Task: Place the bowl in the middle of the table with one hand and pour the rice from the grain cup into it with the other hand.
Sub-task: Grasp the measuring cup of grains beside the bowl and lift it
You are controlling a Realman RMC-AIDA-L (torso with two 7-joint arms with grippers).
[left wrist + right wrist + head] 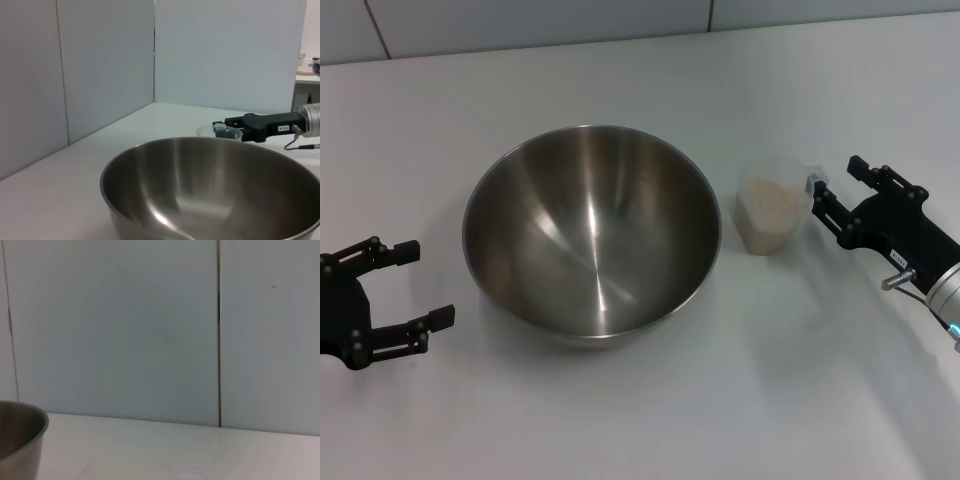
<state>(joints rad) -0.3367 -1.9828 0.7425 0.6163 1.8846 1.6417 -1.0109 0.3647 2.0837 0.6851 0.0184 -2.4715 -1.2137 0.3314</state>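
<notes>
The bowl (pixel 592 232) stands empty at mid-tabletop (pixel 650 420); placement appears complete. The left claw (pixel 408 286) rests beside the bowl, spread wide, holding nothing. The grain cup (pixel 772 208) (rice (pixel 770 199) unpoured) stands just beside the bowl; the right claw (pixel 833 188), parted, reaches it without closing. Grasp and pour remain.

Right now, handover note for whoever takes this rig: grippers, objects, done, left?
Left gripper: open, apart from the bowl, on its left side, holding nothing.
Right gripper: open, fingertips at the grain cup, not closed on it.
Bowl: empty, upright, mid-table.
Cup: upright just right of the bowl, rice inside.
Done: bowl looks placed.
Left: grip cup, lift, pour rice into bowl.
</notes>
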